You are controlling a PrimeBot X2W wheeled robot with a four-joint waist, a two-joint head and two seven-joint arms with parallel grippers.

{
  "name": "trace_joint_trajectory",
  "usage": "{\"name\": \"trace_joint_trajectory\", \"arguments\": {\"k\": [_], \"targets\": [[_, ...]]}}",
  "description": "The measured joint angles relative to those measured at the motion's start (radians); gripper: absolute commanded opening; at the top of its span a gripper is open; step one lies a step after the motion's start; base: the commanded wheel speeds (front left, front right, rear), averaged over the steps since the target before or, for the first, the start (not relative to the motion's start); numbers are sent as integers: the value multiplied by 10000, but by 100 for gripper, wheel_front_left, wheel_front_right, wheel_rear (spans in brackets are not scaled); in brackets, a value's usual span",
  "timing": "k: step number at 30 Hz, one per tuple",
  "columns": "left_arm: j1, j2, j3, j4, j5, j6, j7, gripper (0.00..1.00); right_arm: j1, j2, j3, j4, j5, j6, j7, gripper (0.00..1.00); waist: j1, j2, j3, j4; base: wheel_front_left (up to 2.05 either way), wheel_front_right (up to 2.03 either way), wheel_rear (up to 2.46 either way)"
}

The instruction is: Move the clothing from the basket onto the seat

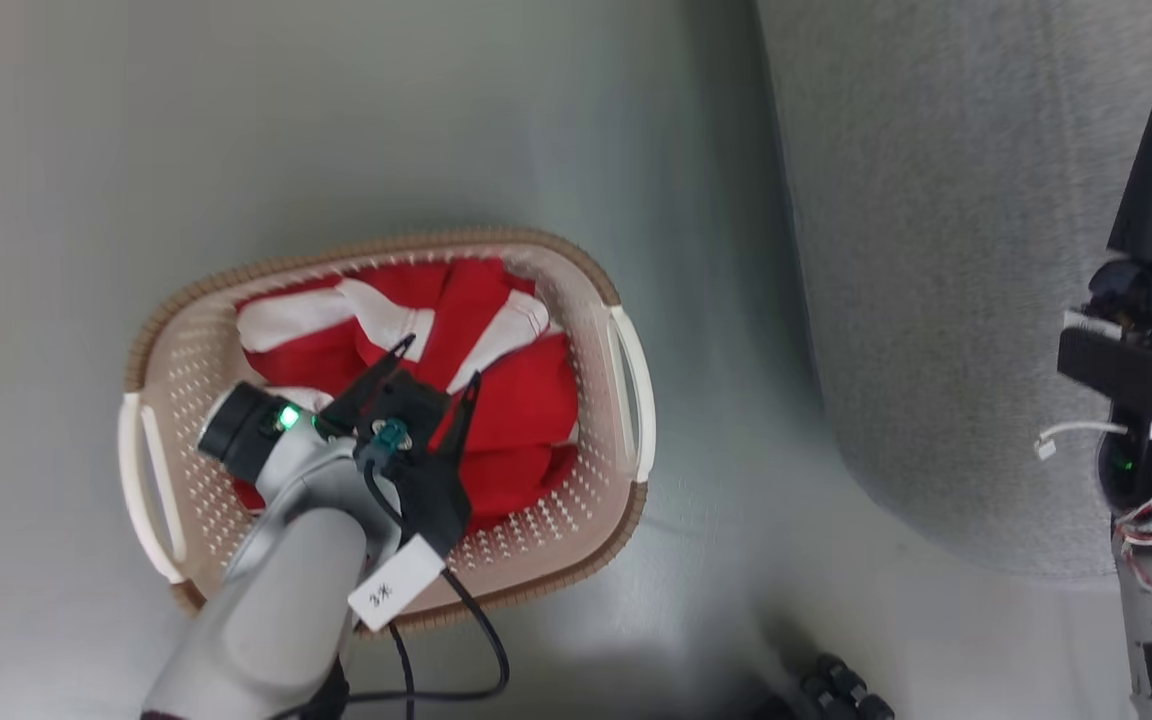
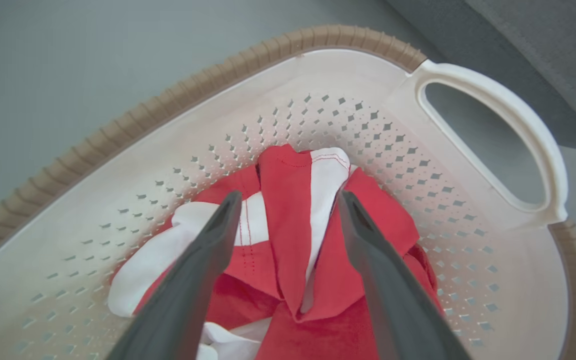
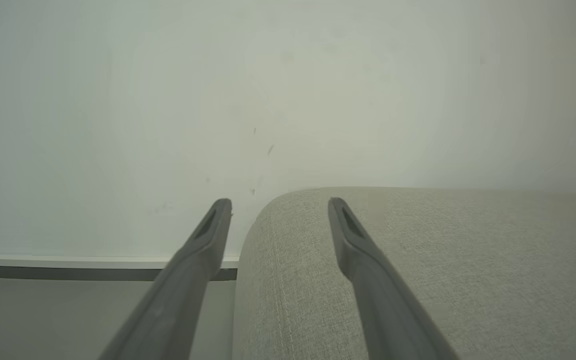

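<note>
We see the clothing (image 1: pixel 496 400) lying bunched in the basket (image 1: pixel 576 520), a heap of red folds with white stripes that covers most of the bottom. The basket stands on the pale floor (image 1: pixel 336 120), to the left of the seat (image 1: pixel 946 300) and apart from it, with a strip of floor between them.

The left gripper (image 1: pixel 441 360) hangs over the middle of the heap, reaching down into the basket from its near side. Its two fingers are spread apart and hold nothing. In the left wrist view we look along those fingers (image 2: pixel 203 260): a raised fold of the clothing, red with a white stripe, stands up right in the gap between them, with one finger on either side of it. We cannot tell whether the tips touch the cloth. More red and white cloth lies below and to the left of that fold, against the perforated wall. A black cable (image 1: pixel 481 620) and a white tag (image 1: pixel 394 585) hang from the left wrist over the near rim.

The right gripper (image 3: pixel 279 201) is well apart from the basket, above the seat. Its fingers are also spread, with nothing between them; beyond them we see the rounded edge of the seat and a pale wall (image 3: pixel 268 75).
</note>
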Motion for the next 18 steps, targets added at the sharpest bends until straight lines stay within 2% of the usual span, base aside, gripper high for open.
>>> {"name": "trace_joint_trajectory", "arguments": {"k": [5,12,18], "targets": [[-363,6,6,460,90,27,-2,100,-333,59,2,75,0,88,0,100,1,0,601,-87,0,0,0],[-862,40,36,903,412,543,-105,100,-483,173,0,230,-6,102,0,100,0,-1,1049,-203,0,0,0],[-1053,125,65,1444,525,817,-86,100,-574,320,12,337,-13,190,0,100,0,-1,1131,-277,0,0,0]]}}
